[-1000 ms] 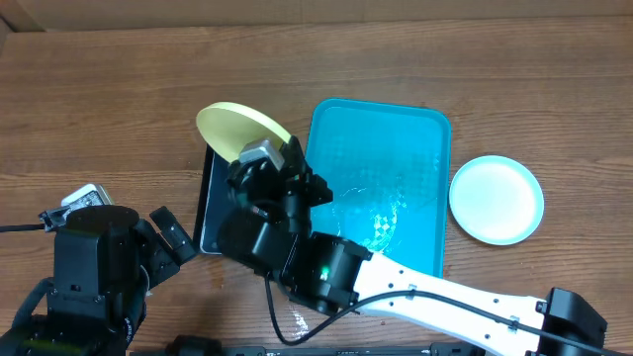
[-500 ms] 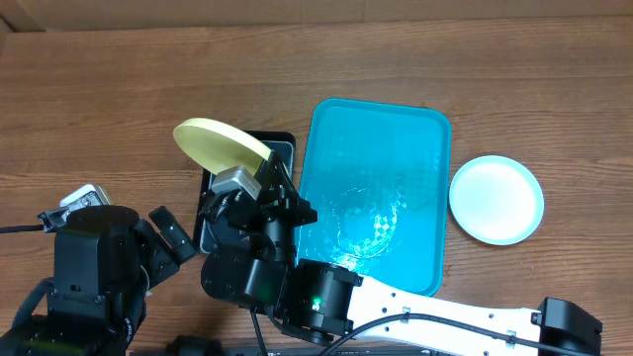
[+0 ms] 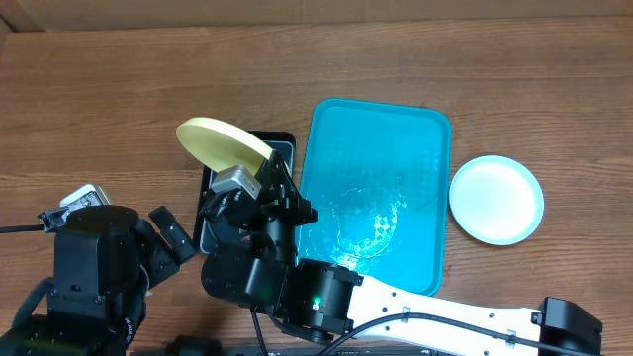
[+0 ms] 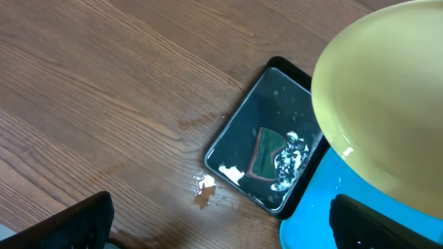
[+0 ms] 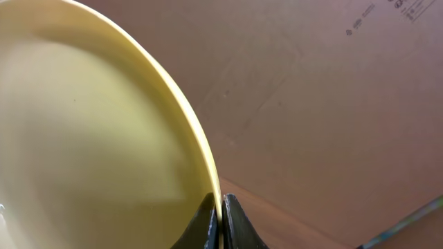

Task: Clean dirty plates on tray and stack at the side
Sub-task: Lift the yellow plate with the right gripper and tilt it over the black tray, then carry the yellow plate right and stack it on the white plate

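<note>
Shifted left, yellow plate (image 3: 223, 145), above black tray (image 4: 242, 138)

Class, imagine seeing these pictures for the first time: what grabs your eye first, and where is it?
The yellow plate is held tilted in the air by the right gripper, over the far end of the small black tray. Next comes the bright turquoise tray in the centre, with a light blue plate lying to its right in the overhead view.
</note>
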